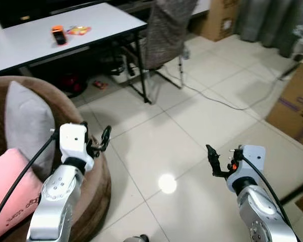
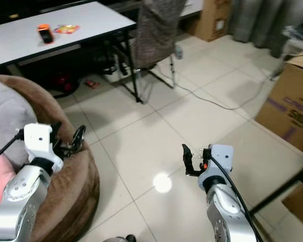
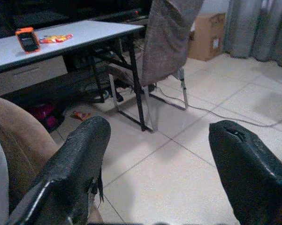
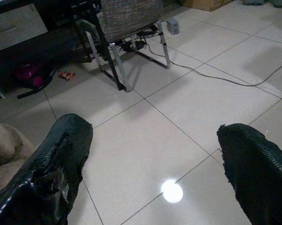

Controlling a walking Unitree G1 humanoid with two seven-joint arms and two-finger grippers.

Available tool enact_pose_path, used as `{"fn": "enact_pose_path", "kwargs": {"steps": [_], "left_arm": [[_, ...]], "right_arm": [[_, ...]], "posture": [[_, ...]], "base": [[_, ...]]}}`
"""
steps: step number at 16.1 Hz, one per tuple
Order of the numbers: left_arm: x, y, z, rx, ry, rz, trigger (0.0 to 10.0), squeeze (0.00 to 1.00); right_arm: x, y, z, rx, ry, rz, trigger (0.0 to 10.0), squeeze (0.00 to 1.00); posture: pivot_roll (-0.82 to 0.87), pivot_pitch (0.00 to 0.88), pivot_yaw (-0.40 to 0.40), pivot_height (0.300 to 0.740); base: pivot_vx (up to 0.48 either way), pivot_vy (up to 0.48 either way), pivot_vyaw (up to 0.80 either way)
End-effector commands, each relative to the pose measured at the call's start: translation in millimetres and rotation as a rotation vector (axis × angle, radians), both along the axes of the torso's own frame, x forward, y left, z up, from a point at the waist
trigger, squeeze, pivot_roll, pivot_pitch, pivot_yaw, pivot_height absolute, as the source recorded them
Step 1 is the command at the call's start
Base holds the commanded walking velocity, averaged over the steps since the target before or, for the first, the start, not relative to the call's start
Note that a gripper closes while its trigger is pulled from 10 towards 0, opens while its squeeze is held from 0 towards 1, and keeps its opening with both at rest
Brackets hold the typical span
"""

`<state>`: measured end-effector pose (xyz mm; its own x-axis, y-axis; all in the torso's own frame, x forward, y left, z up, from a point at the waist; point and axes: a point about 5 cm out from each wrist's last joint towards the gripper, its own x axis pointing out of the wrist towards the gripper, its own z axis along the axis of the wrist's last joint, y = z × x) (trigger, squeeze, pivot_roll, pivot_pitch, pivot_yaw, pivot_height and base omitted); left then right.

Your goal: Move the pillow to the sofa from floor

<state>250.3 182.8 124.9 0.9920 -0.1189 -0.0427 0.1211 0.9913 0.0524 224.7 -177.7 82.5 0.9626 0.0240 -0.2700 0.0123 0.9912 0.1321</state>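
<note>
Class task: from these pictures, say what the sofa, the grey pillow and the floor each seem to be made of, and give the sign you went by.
Sofa: brown, matt, fuzzy cover, probably suede-like or plush fabric; it bulges softly.
Grey pillow: plain matt cloth, likely woven; no shine, soft corner.
Floor: pale glossy tiles, probably ceramic; grout lines and a mirrored lamp spot show.

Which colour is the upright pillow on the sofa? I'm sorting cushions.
Grey pillow, clearest in the left eye view.
</note>
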Motion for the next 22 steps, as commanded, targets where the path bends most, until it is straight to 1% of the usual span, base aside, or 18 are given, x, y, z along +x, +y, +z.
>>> {"fn": "enact_pose_path", "kwargs": {"steps": [1, 2, 4, 5, 6, 7, 8, 9, 10, 11, 12, 13, 14, 17, 20, 22], "left_arm": [[-1.5, -0.3, -4, 0.064, -0.004, -0.001, 10.0, 1.00], [-4.4, -1.9, -8, 0.082, 0.015, -0.007, 10.0, 1.00], [-10.2, 3.4, -14, 0.067, 0.055, 0.002, 10.0, 1.00], [-9.3, 10.8, -20, 0.040, 0.100, 0.044, 10.0, 1.00], [-7.6, 12.3, -22, 0.051, 0.105, 0.044, 10.0, 1.00], [-6.9, 12.1, -23, 0.056, 0.109, 0.036, 10.0, 0.91], [-6.8, 11.7, -23, 0.056, 0.112, 0.030, 10.0, 0.91], [-7.8, 10.8, -24, 0.069, 0.103, 0.044, 10.0, 0.37], [-8.3, 8.5, -24, 0.104, 0.062, 0.054, 10.0, 0.28], [-8.2, 5.8, -22, 0.106, 0.028, 0.060, 10.0, 0.29], [-7.9, 2.5, -18, 0.083, 0.003, 0.069, 10.0, 0.29], [-8.4, 1.0, -19, 0.071, 0.013, 0.055, 10.0, 0.30], [-13.7, -4.3, -22, 0.082, 0.033, 0.000, 10.0, 0.28], [-18.1, 5.7, -29, 0.069, 0.070, 0.101, 10.0, 0.29], [-20.0, 12.8, -30, 0.064, 0.079, 0.136, 10.0, 0.29], [-18.5, 15.2, -28, 0.069, 0.074, 0.147, 10.0, 0.29]], "right_arm": [[4.3, 4.4, 0, 0.026, -0.016, 0.017, 10.0, 1.00], [7.2, 5.0, -3, 0.025, -0.012, 0.022, 10.0, 1.00], [12.6, 9.2, -5, 0.029, -0.009, 0.028, 10.0, 1.00], [15.6, 9.9, -3, 0.030, -0.016, 0.018, 10.0, 1.00], [15.5, 8.4, -2, 0.035, -0.019, 0.004, 10.0, 1.00], [14.7, 6.6, -2, 0.035, -0.021, -0.001, 10.0, 1.00], [14.2, 6.1, -2, 0.031, -0.020, -0.001, 10.0, 1.00], [11.0, 4.4, -3, 0.027, -0.017, 0.000, 10.0, 1.00], [8.4, 3.1, -4, 0.026, -0.014, -0.001, 10.0, 1.00], [6.5, 2.5, -5, 0.028, -0.010, -0.001, 10.0, 1.00], [4.1, 2.2, -6, 0.029, -0.005, -0.001, 10.0, 1.00], [3.2, 2.3, -6, 0.030, -0.003, -0.001, 10.0, 1.00], [-0.4, 2.3, -6, 0.030, 0.002, 0.001, 10.0, 1.00], [-0.2, 1.7, -6, 0.031, 0.009, 0.016, 10.0, 1.00], [3.8, 2.9, -7, 0.037, 0.011, 0.021, 10.0, 1.00], [7.5, 5.1, -7, 0.044, 0.005, 0.025, 10.0, 1.00]], "posture": [[-0.08, 0.000, 0.055, 0.740], [-0.06, 0.000, 0.042, 0.740], [-0.06, 0.000, 0.051, 0.740], [-0.07, 0.000, 0.049, 0.740], [-0.07, 0.000, 0.050, 0.740], [-0.08, 0.000, 0.052, 0.740], [-0.09, 0.000, 0.052, 0.740], [-0.10, 0.000, 0.054, 0.740], [-0.10, 0.000, 0.056, 0.740], [-0.10, 0.000, 0.059, 0.740], [-0.11, 0.005, 0.062, 0.740], [-0.11, 0.007, 0.061, 0.740], [-0.12, 0.012, 0.055, 0.740], [-0.11, 0.017, 0.038, 0.740], [-0.09, 0.009, 0.028, 0.740], [-0.09, 0.005, 0.029, 0.740]], "base": [[0.000, 0.000, 0.80], [0.000, 0.000, 0.80], [0.000, 0.000, 0.80], [0.000, 0.000, 0.80], [0.000, 0.000, 0.80], [0.000, 0.000, 0.80], [0.000, 0.000, 0.80], [0.000, 0.000, 0.80], [0.000, 0.000, 0.80], [0.000, 0.000, 0.80], [0.000, 0.000, 0.80], [0.000, 0.000, 0.80], [0.000, 0.000, 0.80], [0.000, 0.000, 0.80], [0.000, 0.000, 0.80], [0.000, 0.000, 0.80]]}}
